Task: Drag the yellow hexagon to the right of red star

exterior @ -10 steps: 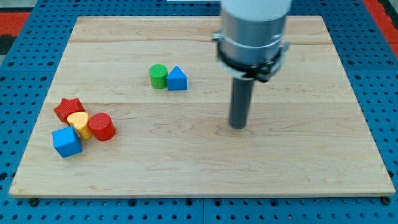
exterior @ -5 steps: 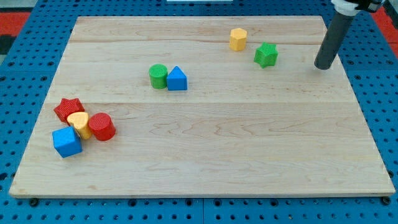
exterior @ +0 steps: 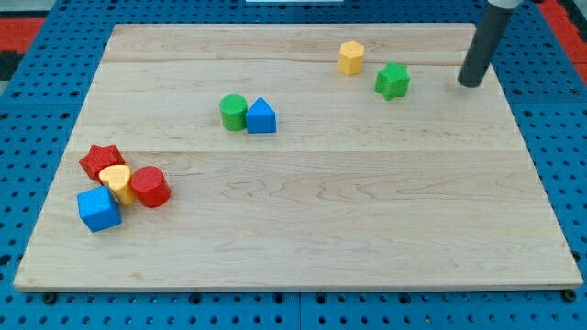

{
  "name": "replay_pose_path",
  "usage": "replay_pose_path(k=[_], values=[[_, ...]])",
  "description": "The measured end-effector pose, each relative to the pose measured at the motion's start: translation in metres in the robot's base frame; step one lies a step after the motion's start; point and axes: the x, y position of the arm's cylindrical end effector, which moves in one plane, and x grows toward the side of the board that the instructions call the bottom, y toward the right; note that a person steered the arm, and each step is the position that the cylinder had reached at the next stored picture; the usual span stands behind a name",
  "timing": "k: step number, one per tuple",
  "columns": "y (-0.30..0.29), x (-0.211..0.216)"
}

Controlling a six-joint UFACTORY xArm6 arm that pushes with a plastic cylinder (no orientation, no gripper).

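The yellow hexagon (exterior: 350, 57) sits near the view's top, right of centre. The red star (exterior: 101, 159) is at the view's left, in a tight cluster with other blocks. My tip (exterior: 470, 82) rests on the board at the upper right, well to the right of the yellow hexagon and touching no block. A green star (exterior: 393, 81) lies between the hexagon and my tip.
A yellow heart (exterior: 116, 181), a red cylinder (exterior: 149, 186) and a blue cube (exterior: 98, 209) crowd the red star's lower right. A green cylinder (exterior: 233, 112) and a blue triangular block (exterior: 261, 116) stand together at upper centre. The wooden board (exterior: 303, 229) lies on a blue pegboard.
The rod swung from the board's middle to the upper right, uncovering the yellow hexagon and green star, then edged slightly upward. No block has moved.
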Motion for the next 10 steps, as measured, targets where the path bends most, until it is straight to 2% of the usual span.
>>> replay_pose_path(k=[1, 2, 3, 4, 5, 6, 8, 9, 10], values=[[0.001, -0.045], [-0.055, -0.063], [-0.134, -0.063], [-0.183, -0.059], [-0.181, -0.028], [-0.199, 0.024], [-0.141, 0.066], [-0.168, 0.128], [-0.168, 0.156]])
